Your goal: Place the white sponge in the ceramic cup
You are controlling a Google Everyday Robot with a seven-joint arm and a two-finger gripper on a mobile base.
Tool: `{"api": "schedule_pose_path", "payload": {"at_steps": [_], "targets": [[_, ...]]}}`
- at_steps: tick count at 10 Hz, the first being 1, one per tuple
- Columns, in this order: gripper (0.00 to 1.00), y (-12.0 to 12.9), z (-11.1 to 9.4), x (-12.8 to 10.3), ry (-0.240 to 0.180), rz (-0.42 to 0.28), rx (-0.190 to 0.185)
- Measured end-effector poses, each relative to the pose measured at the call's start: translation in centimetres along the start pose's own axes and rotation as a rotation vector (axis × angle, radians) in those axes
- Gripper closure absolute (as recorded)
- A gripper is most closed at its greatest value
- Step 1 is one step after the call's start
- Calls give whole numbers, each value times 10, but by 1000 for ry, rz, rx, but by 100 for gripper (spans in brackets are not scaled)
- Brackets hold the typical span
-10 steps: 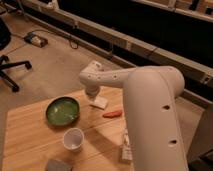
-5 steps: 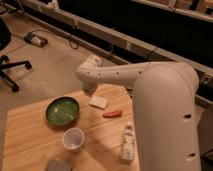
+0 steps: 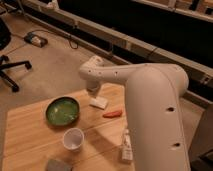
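1. Underneath, a pale wooden table (image 3: 30, 125) carries everything; around it is a tan floor, with a black office chair (image 3: 7, 60) at the left and a dark box (image 3: 35, 39) with a cable beyond it.
2. Long pale rails (image 3: 120, 37) run in front of a dark wall at the back.
3. The white arm (image 3: 150, 100) reaches in from the right, and its gripper (image 3: 93, 92) hangs just above the white sponge (image 3: 99, 102); whether it is open or closed cannot be told.
4. The sponge lies flat on the table between the green bowl (image 3: 63, 110) and an orange carrot-like piece (image 3: 112, 114).
5. The ceramic cup (image 3: 73, 139) stands upright nearer the front, apart from the sponge.
6. A grey block (image 3: 57, 165) sits at the front edge.
7. A white bottle (image 3: 126, 146) stands beside the arm; its label is too blurred to read.
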Motion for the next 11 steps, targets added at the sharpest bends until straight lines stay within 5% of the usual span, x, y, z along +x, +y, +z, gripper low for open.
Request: {"api": "schedule_pose_path", "payload": {"at_steps": [2, 11], "targets": [[20, -4, 14, 11, 28, 30, -18], [20, 2, 50, 22, 59, 34, -96]]}}
